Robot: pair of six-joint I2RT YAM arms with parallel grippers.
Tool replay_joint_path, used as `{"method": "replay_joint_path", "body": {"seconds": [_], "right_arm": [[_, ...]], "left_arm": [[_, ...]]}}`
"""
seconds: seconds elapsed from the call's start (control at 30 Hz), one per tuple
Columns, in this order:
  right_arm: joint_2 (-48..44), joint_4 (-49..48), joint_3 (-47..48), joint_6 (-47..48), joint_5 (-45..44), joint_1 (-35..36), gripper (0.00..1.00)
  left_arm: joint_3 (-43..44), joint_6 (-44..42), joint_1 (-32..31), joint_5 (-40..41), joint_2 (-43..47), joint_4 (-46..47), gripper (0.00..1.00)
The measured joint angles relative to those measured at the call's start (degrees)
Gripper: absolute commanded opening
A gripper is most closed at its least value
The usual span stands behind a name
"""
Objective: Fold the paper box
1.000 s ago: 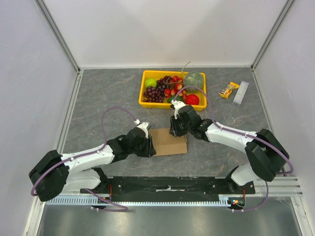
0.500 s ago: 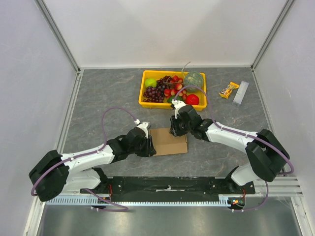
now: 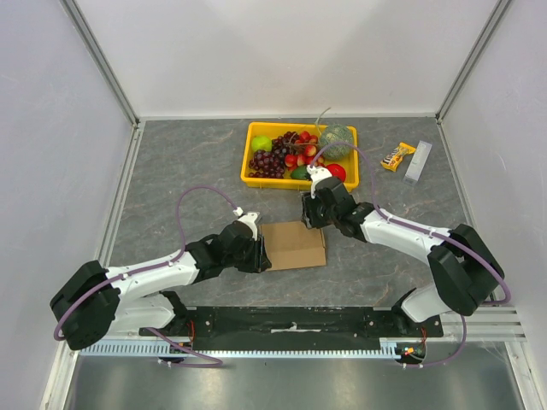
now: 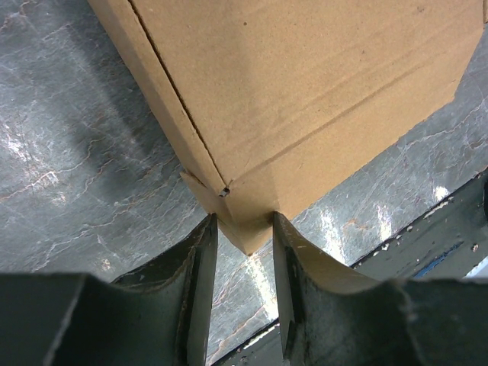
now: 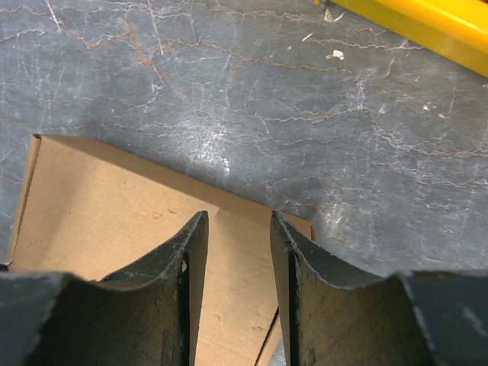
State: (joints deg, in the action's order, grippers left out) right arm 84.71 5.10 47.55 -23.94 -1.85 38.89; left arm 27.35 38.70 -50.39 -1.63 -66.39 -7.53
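Observation:
The paper box [image 3: 293,245] is a flat, closed brown cardboard rectangle lying on the grey table between the two arms. My left gripper [image 3: 260,254] is at its left near corner. In the left wrist view that corner of the box [image 4: 305,76] pokes between the tips of the left gripper [image 4: 242,217], whose jaws stand slightly apart. My right gripper [image 3: 309,213] hovers over the box's far right edge. In the right wrist view it [image 5: 238,215] is open and empty above the cardboard [image 5: 114,206].
A yellow tray [image 3: 253,179] holding fruit stands just behind the box; its rim shows in the right wrist view [image 5: 427,23]. A snack bar [image 3: 397,156] and a grey bar [image 3: 419,161] lie at the back right. The black base rail [image 3: 291,320] runs along the near edge.
My right gripper has moved back and slightly right, away from the box's top toward the yellow tray. The left gripper and the box have not moved.

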Motion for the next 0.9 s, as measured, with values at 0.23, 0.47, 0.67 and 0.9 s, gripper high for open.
{"method": "replay_joint_path", "body": {"seconds": [0.23,0.47,0.67,0.9], "right_arm": [[0.0,-0.4,0.1,0.8,-2.2,-0.1,0.45],[0.6,-1.1,0.0,1.3,-2.6,-0.3,0.44],[0.6,-2.2,-1.7,1.0,-2.6,-0.4,0.44],[-0.6,-7.1,-5.3,-0.3,-2.4,-0.5,0.44]], "left_arm": [[0.0,0.0,0.0,0.0,0.0,0.0,0.41],[0.0,0.0,0.0,0.0,0.0,0.0,0.41],[0.0,0.0,0.0,0.0,0.0,0.4,0.41],[0.0,0.0,0.0,0.0,0.0,0.5,0.41]]}}
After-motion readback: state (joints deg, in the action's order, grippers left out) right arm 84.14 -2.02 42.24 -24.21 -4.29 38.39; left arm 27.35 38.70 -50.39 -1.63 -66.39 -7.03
